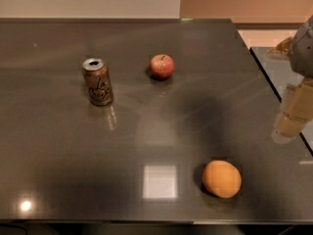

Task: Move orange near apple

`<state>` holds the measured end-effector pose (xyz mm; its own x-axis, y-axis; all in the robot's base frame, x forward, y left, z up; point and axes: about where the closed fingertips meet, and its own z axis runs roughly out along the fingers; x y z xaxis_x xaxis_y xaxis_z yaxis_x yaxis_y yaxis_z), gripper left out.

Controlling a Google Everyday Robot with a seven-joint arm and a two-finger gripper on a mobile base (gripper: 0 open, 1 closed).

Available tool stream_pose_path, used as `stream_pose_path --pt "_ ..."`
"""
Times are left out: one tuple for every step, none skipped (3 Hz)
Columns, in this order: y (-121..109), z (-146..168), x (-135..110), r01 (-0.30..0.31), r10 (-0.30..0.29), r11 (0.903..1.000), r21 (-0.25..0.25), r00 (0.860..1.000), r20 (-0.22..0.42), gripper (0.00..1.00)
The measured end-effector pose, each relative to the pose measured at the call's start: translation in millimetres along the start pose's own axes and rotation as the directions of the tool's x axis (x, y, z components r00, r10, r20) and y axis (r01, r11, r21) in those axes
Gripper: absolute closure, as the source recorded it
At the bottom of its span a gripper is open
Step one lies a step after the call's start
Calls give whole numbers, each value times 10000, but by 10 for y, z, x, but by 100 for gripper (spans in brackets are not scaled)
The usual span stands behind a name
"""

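The orange [222,178] is a smooth round fruit lying on the dark table [58,151] near its front right edge. The apple [162,66] is small and red with a short stem, and it sits further back, near the middle of the table. The gripper [292,117] hangs at the right edge of the view, above the table's right side. It is to the right of the orange, raised above it and touching nothing.
An opened brown drink can [98,81] stands upright to the left of the apple. The table's right edge runs diagonally just under the gripper. A second, lighter surface [281,70] lies beyond it to the right.
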<state>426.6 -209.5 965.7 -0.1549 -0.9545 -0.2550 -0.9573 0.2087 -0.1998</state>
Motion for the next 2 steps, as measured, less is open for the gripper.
stream_pose_path --pt "188 97 -37 436 -410 9981 -445 9975 582 0" --pt "463 226 -97 1036 -920 9907 -883 9876 1268 0"
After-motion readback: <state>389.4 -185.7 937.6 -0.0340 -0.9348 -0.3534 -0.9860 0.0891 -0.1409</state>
